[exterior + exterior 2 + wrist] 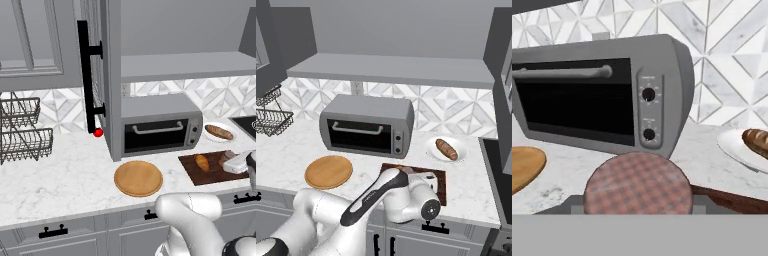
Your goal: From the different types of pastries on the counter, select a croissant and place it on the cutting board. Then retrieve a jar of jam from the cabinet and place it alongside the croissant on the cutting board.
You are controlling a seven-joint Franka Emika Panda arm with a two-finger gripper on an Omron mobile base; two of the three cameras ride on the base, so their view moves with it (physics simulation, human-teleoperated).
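Observation:
The croissant (202,162) lies on the dark cutting board (192,172) to the right of the toaster oven. My gripper (226,160) hovers low over the board's right half, just right of the croissant. It seems shut on the jar of jam (221,160). In the hand view the jar's reddish checked lid (637,186) sits close at the bottom and hides the fingertips. A strip of the board (732,201) shows to its right. The long thin pastry (219,132) rests on a white plate (737,147) behind the board. The cabinet door (112,75) stands open, its shelf (185,65) bare.
The toaster oven (160,131) stands behind the board, close ahead of the hand. A round tan board (138,178) lies left of the cutting board. Wire racks (20,131) hang at far left, a cooktop (247,122) lies at far right, and the door's black handle (85,75) juts out.

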